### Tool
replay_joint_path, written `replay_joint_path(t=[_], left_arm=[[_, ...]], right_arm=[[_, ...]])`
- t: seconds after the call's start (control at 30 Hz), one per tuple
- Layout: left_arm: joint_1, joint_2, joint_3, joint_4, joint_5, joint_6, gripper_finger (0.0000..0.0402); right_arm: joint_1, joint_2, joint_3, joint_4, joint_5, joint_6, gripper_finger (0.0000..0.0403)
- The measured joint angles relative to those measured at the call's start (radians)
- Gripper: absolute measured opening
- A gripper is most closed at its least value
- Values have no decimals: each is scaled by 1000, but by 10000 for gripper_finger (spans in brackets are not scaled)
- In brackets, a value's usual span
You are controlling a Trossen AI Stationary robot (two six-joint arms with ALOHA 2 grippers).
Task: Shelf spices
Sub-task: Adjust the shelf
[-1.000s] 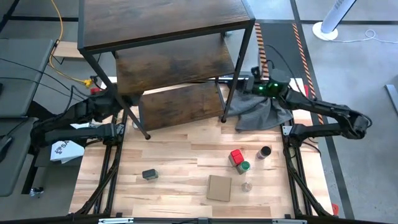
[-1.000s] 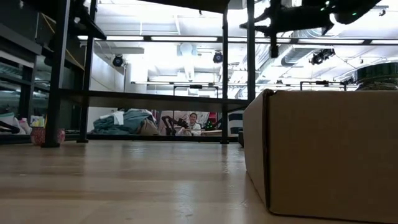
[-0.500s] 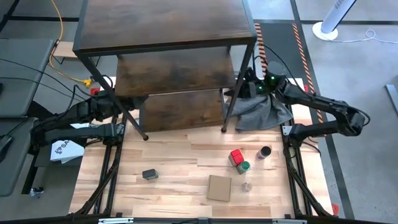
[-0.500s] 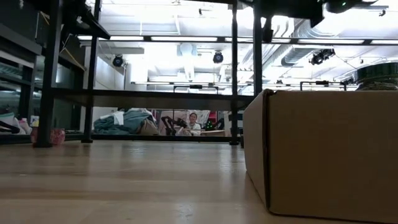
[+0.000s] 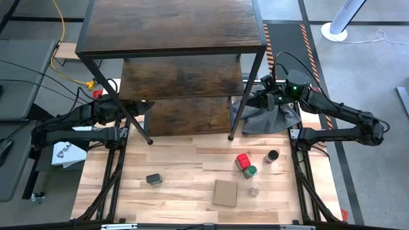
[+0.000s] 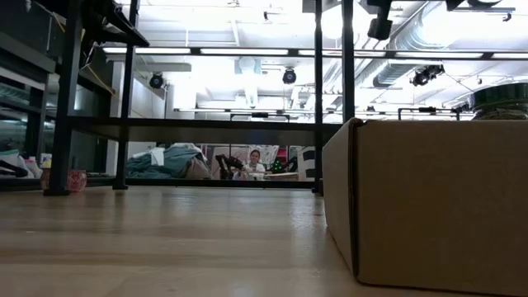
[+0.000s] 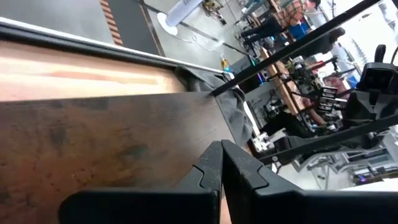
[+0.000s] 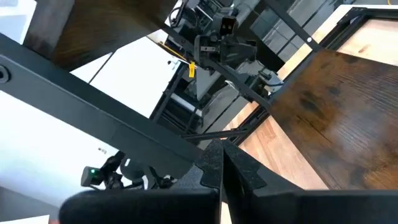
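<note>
The spices (image 5: 246,164) sit loose on the front of the table (image 5: 185,163), none yet on the shelf (image 5: 176,64) behind them. We should steady the shelf squarely before reaching for jars. Our left gripper (image 5: 142,110) and right gripper (image 5: 250,101), both clenched empty, flank its lower boards.

Cardboard box (image 6: 429,206) — shelf (image 6: 206,130) behind.

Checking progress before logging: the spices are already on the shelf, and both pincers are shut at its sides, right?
Not quite. The high view shows the spices on the table, off the shelf. Left pincer and right pincer are shut at its sides.
</note>
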State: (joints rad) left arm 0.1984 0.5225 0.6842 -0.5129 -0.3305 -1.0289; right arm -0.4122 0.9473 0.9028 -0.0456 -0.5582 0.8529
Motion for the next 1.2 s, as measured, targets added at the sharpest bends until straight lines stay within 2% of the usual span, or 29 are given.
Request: replay_joint_path(t=[0.2,0.53,0.77,1.03,1.2], left_arm=[[-73,5,0,-2,-3,-39,0],[-200,42,0,-8,-127,-84,0],[-205,33,0,-8,-229,-63,0],[-205,24,0,-9,-252,-47,0],[-204,-15,58,-140,-298,10,0]], right_arm=[[17,0,0,-58,2,-16,0],[18,-12,0,-71,6,-16,0],[117,-12,0,-77,70,-16,0],[199,-18,0,-95,119,-24,0],[200,-45,0,-144,165,-50,0]])
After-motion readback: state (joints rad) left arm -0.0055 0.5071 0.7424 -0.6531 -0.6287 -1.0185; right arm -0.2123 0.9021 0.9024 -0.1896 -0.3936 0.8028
